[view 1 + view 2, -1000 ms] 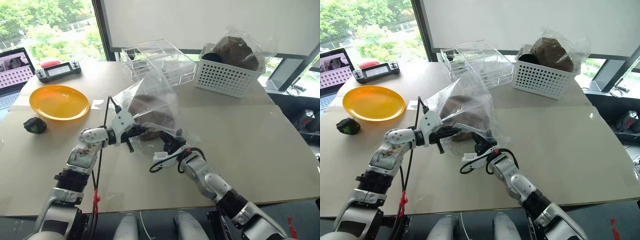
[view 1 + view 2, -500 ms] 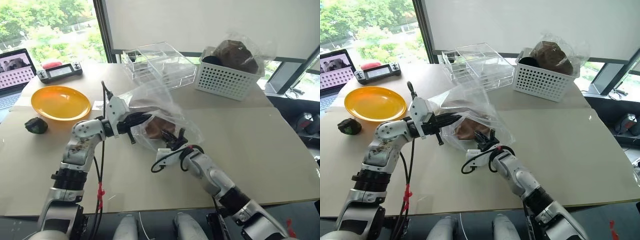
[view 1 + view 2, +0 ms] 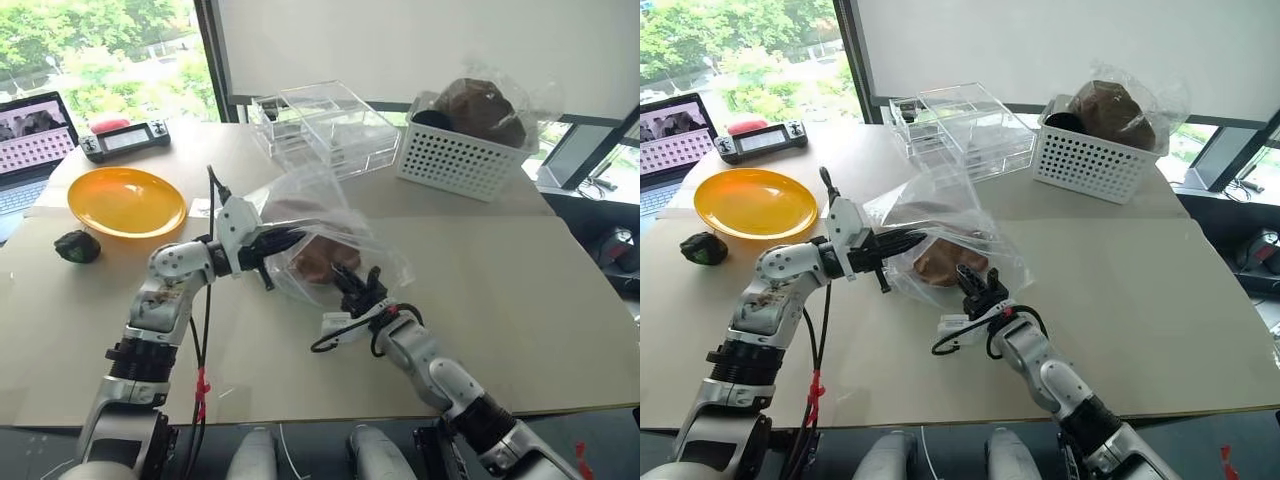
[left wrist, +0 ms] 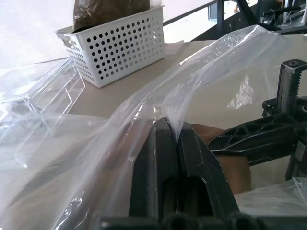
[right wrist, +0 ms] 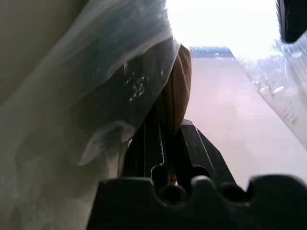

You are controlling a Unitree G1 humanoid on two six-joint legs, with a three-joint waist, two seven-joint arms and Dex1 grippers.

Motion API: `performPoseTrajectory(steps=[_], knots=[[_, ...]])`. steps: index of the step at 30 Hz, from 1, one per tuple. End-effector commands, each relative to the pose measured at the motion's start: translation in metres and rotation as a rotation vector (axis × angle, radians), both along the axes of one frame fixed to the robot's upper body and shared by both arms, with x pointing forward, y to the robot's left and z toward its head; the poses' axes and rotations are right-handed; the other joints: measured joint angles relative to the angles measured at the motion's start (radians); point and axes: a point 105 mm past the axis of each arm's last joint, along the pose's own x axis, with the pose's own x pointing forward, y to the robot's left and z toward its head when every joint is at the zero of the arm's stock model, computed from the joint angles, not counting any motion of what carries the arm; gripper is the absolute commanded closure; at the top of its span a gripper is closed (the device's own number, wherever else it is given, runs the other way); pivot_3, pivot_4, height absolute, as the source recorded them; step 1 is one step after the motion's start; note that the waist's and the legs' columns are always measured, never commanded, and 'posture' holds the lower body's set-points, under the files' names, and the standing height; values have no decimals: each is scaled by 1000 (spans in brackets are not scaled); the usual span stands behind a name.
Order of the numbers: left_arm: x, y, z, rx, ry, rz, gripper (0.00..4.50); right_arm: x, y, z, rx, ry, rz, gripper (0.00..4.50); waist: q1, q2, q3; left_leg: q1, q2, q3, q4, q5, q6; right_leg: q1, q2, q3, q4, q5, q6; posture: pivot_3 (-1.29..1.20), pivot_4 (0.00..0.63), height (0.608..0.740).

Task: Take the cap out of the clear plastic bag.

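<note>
Bench (image 3: 560, 300), pale top, carries everything; work goes on near its middle, toward the front edge.

Clear plastic bag (image 3: 320, 215) lies crumpled at mid-bench, part lifted off the surface, mouth facing the front edge. Lifted so, the film stands away from what is inside, which looks to be the point of the hold.

White perforated basket (image 3: 455, 155) at the far right corner, holding a dark brown wrapped mound (image 3: 485, 100). Not part of the job.

Clear drawer boxes (image 3: 320, 125) along the far edge, just left of the basket.

Yellow plate (image 3: 127, 200) toward the left edge, well apart from the bag.

Cap (image 3: 945, 262), medium brown, inside the bag at mid-bench, near the bag's mouth.

Left hand (image 3: 290, 238) clenched on a fold of the bag's upper film; in its wrist view the film runs pinched between the closed fingers (image 4: 158, 177). It holds the bag up and back, anchoring it.

Right hand (image 3: 978, 288) at the bag's mouth, clamped on the cap; its wrist view shows brown fabric nipped between the fingers (image 5: 192, 143).

Judgement: the pull is under way, one hand bracing the bag, the other drawing the cap toward the front edge. Cap not yet free of the film.
</note>
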Motion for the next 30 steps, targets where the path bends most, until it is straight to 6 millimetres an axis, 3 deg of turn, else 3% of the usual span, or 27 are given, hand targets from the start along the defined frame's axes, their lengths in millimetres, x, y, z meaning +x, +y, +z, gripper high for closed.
performPoseTrajectory(steps=[1,9,14,20,24,30], knots=[[-3,-1,9,1,-34,0,4500,-8,-14,46,89,-38,-23,4432,3,1,1,-4,0,0,1,0,0,-4,0,0,1,1,-1,0,150,735],[-4,3,6,7,-22,10,4500,-52,-5,85,229,178,158,4432,4,4,5,-6,0,0,1,0,0,-5,0,0,2,1,-1,0,150,735],[-3,1,4,12,-18,6,4500,-78,2,79,324,445,261,4432,11,4,5,-5,0,-1,1,0,0,-4,0,-1,2,0,0,0,150,735],[-2,2,3,22,-22,4,4500,-84,-23,102,584,644,263,4432,11,5,6,-5,0,-1,2,0,0,-4,0,-1,2,1,-1,0,150,735],[-3,2,2,32,-25,1,4500,-74,-56,125,742,702,208,4432,11,7,7,-5,0,-1,2,0,0,-4,0,-2,2,1,-1,0,150,735],[-5,1,-4,80,-61,-17,4500,-85,-60,166,987,811,412,4432,8,10,11,-6,0,-2,1,0,0,-5,0,-2,2,3,-6,0,150,735]])
